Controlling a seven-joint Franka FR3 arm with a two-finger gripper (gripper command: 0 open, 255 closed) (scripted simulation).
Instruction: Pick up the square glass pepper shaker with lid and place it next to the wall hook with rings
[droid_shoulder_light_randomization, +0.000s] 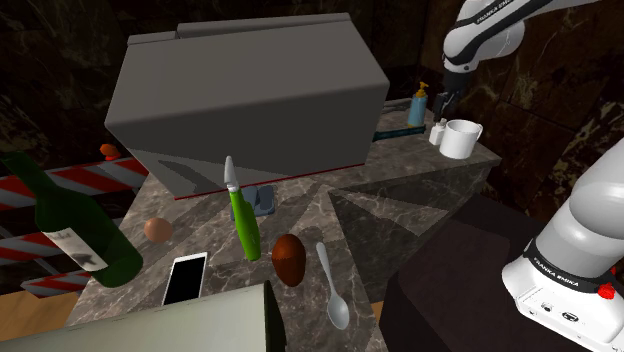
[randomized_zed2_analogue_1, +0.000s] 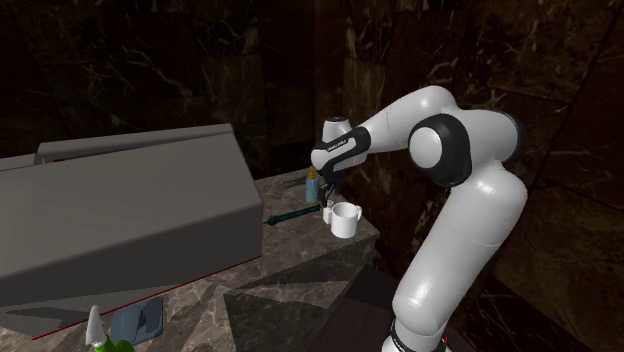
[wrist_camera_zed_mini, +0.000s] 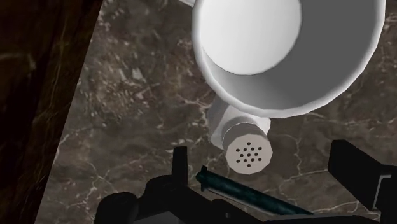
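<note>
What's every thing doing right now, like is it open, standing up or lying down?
Gripper: open, over the shaker, not touching it.
Pepper shaker: upright, lid on, not held.
Mug: upright, empty.
Soap bottle: upright.
Phone: lying flat, screen dark.
Spoon: lying flat.

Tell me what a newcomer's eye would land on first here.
The big grey box sits in the middle of the marble counter. At the counter's far corner, the white arm holds its open gripper over a white shaker beside a white mug. A dark green bottle looms at the shoulder view's left.
</note>
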